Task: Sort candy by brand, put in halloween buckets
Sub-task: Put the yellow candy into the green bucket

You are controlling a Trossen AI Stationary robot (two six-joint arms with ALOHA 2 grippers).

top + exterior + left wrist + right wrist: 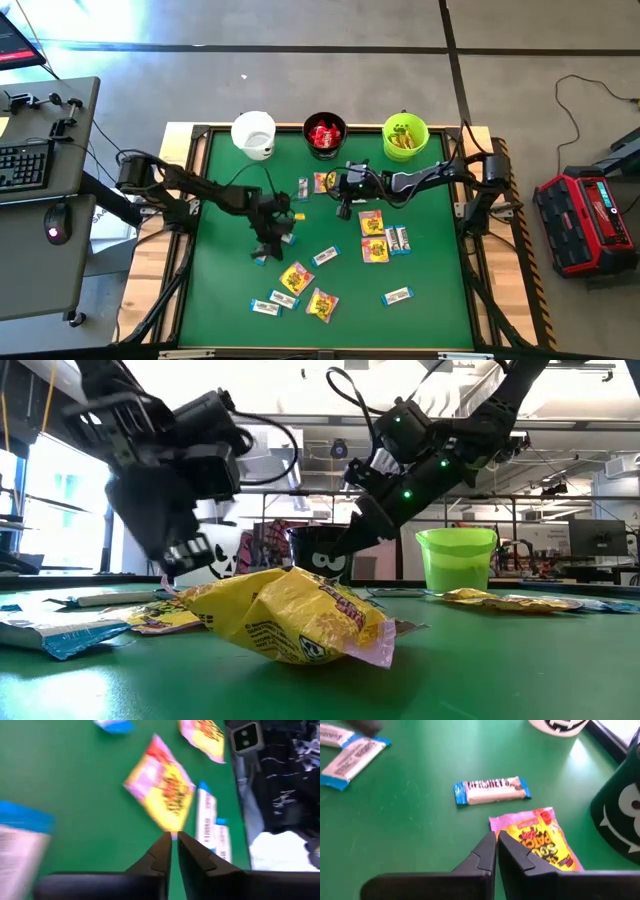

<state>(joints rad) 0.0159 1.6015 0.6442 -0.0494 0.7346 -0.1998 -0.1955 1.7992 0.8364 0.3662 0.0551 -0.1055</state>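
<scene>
High view: three small round buckets are sitting in a row along the far edge of the green tabletop [225, 290]: white bucket [253, 133], black bucket [324, 134] w/ red packets inside, lime green bucket [405, 136] w/ yellow ones inside. Flat wrapped candy is lying scattered mid-table to the near edge: yellow-and-pink squarish packets [296, 277] and narrow white-and-blue bars [397, 296]. Left gripper [272, 243] is hanging over the left-centre of the table; right gripper [345, 205] is reaching in just below the black bucket.

Low view: a crinkled yellow packet [290, 612] is filling the foreground, puffed and wrinkled, so prob. light, soft, slippery film. Both arms are hanging above the table, grippers not clear here.

Left wrist view: left gripper [173, 845] is showing fingers pressed together, nothing between them, tips just short of a yellow-and-pink packet [162, 790]; two white-and-blue bars [207, 822] are lying beside it.

Right wrist view: right gripper [496, 840] is also pressed together, empty, tips at the pink edge of a yellow-and-pink packet [542, 842]; a white-and-blue bar [492, 789] is lying just beyond. Best hold, I'd say: pinch a crimped end seam or across the narrow width; the flat middle will likely slide.
</scene>
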